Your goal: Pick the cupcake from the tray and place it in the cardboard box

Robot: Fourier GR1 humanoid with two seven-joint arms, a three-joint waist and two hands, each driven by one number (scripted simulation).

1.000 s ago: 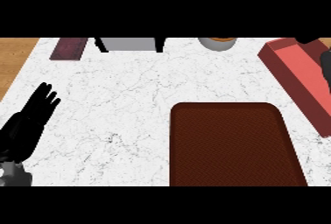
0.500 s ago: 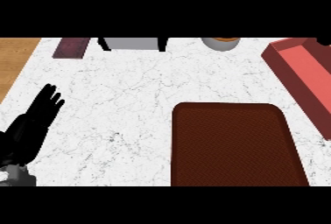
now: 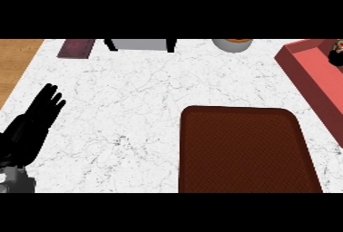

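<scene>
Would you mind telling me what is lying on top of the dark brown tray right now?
Nothing shows on the tray: only its bare brown surface. No cupcake is on it. Its near edge is cut off by the view, so that strip is unseen.

Bright, even light; no glare on the marble counter (image 3: 147, 104).
</scene>
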